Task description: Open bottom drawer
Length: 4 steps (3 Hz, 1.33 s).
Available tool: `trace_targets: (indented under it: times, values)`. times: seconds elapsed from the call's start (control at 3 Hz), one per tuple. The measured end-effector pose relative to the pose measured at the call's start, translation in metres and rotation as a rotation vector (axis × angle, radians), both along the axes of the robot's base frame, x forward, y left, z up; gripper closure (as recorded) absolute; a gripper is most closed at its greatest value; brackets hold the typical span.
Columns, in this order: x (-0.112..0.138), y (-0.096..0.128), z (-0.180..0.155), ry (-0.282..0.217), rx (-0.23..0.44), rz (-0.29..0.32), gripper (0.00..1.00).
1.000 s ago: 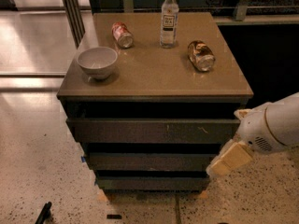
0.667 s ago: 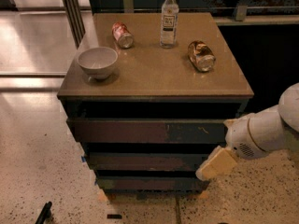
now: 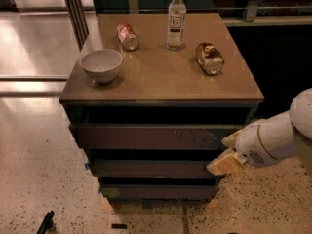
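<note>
End effector: the end effector point(image 3: 226, 164) shows as a tan tip on a white wrist, level with the right end of the middle drawer front point(image 3: 151, 168); it is partly spread.
Change: over the last second it has come in from the right, toward the cabinet face.
Meaning for task: judged an approach; it hangs above the target, so a descent probably remains.
Bottom drawer: the bottom drawer point(image 3: 156, 191) is the lowest dark front, just above the floor. None of its inner floor shows, so it is judged shut.
Top drawer: the top drawer front point(image 3: 146, 136) carries pale scratches.
Tabletop: the tabletop point(image 3: 161, 77) bears a bowl point(image 3: 101, 65), a water bottle point(image 3: 176, 19), a red can point(image 3: 127, 36) and a brown can point(image 3: 209, 57), both cans lying down.
Hidden: the arm is cut off at the right edge, and contact with the cabinet cannot be told.
</note>
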<state>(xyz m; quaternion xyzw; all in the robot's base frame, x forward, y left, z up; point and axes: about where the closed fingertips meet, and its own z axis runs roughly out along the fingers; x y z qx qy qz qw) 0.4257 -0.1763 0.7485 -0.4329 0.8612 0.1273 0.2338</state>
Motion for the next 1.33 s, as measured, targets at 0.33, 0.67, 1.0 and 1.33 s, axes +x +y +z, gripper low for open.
trace_targets:
  times: [0.33,0.67,1.0,1.33]
  values:
    - [0.000,0.000,0.000,0.000,0.000,0.000,0.64]
    - [-0.003,0.001,-0.005,-0.010,0.007,-0.007,0.87]
    - [-0.025,0.007,-0.045,0.014,0.036,-0.079,1.00]
    - [-0.068,0.026,-0.132,0.124,0.090,-0.182,1.00]
